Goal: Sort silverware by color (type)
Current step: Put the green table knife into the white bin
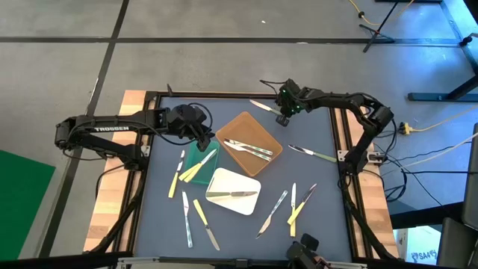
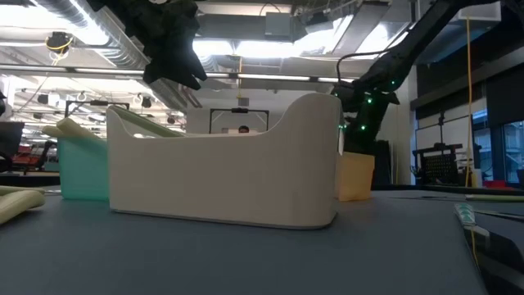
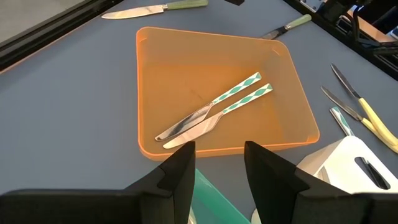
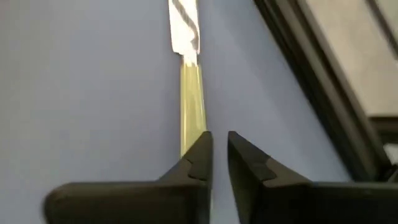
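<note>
The right gripper [image 4: 219,152] hangs low over the blue-grey table [image 4: 81,81], its two dark fingers [image 4: 198,155] standing a narrow slit apart. A knife [image 4: 189,74] with a pale yellow-green handle lies straight ahead, its handle end running under one fingertip.

Grey concrete floor [image 1: 224,19] crossed by dark seam lines. Green mat [image 1: 19,187] at left edge. Yellow cable [image 1: 437,127] trailing right. Ceiling ducts [image 2: 98,37], bright strip lights [image 2: 270,49] overhead. Possibly tall windows [image 2: 499,139] at right.
</note>
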Robot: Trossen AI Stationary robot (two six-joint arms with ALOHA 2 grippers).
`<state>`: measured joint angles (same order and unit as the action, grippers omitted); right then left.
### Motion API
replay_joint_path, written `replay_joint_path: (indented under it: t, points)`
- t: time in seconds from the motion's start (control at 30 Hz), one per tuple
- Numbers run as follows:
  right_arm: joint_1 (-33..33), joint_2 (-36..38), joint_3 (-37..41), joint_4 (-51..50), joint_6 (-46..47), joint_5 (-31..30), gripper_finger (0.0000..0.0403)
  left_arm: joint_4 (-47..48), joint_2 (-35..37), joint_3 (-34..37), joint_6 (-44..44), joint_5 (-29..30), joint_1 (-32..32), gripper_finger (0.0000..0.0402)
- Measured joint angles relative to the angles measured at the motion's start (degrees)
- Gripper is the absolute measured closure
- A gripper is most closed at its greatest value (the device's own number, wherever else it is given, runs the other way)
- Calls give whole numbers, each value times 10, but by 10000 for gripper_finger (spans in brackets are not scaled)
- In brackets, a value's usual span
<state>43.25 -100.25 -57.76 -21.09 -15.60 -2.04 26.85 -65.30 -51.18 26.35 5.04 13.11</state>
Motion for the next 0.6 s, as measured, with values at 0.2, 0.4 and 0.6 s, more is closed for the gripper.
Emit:
replay_joint_path:
  t: [0.2, 0.4, 0.6]
  points:
    - [8, 0, 1, -64, 3, 11, 276, 0, 0, 0, 0, 0, 0, 269]
    - [7, -1, 1, -46, -14, 40, 241, 0, 0, 0, -14, 0, 0, 269]
    - [7, -22, 1, -47, -11, 46, 245, 0, 0, 0, -15, 0, 0, 269]
